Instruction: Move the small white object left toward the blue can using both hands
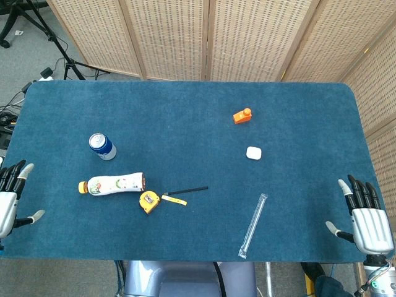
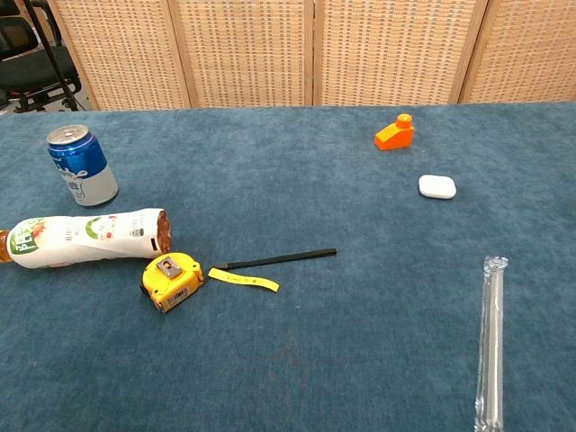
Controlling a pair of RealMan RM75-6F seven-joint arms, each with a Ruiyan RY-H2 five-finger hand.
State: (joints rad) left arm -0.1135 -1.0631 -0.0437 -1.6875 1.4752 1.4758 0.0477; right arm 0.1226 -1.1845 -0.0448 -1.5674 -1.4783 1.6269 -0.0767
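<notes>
1. Small white object [image 1: 253, 153] lies on the table [image 1: 185, 247] at 2 o'clock, blue can [image 1: 102, 146] far off at 9
2. Left hand [image 1: 7, 198] and right hand [image 1: 365, 216] rest empty, fingers spread, at the near corners

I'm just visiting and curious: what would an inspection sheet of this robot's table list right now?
Surface: blue carpeted table, flat.
Job's things: small white object on the right half, untouched; blue can upright, far left.
Clutter: lying bottle, yellow tape measure with tape pulled out, black strip, orange item, clear tube.
Robot hands: left robot hand and right robot hand at the near corners, fingers spread, holding nothing.
Cables: on the floor, upper left.
Surroundings: woven screens behind.
</notes>
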